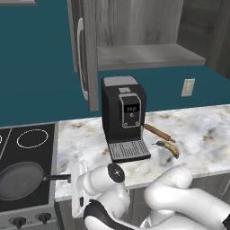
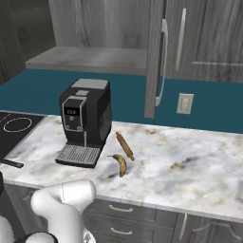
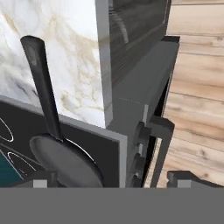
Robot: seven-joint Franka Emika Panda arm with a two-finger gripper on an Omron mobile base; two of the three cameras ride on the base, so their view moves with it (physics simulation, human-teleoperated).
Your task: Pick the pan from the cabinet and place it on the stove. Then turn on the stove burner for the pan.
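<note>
The dark grey pan (image 1: pixel 20 179) lies flat on the stove (image 1: pixel 45 152), on the near part of the black glass. Its black handle (image 1: pixel 56 178) points right toward the counter. In the hand view the pan (image 3: pixel 65 162) is at lower left with its handle (image 3: pixel 43 87) running up, and a thin white arc of the stove burner (image 3: pixel 84 152) shows beside it. My gripper (image 3: pixel 113 180) is open and holds nothing. It hangs by the counter's front edge, right of the stove, near the end of the pan's handle. The cabinet (image 1: pixel 85 54) stands open above, its shelf (image 1: pixel 148 56) bare.
A black coffee machine (image 1: pixel 123 117) stands on the marble counter (image 1: pixel 197 134) right of the stove. A rolling pin (image 1: pixel 157 132) and a banana (image 1: pixel 168 149) lie beside it. Two knobs (image 1: pixel 18 221) show on the stove front. A wall outlet (image 1: pixel 187 87) is behind the counter.
</note>
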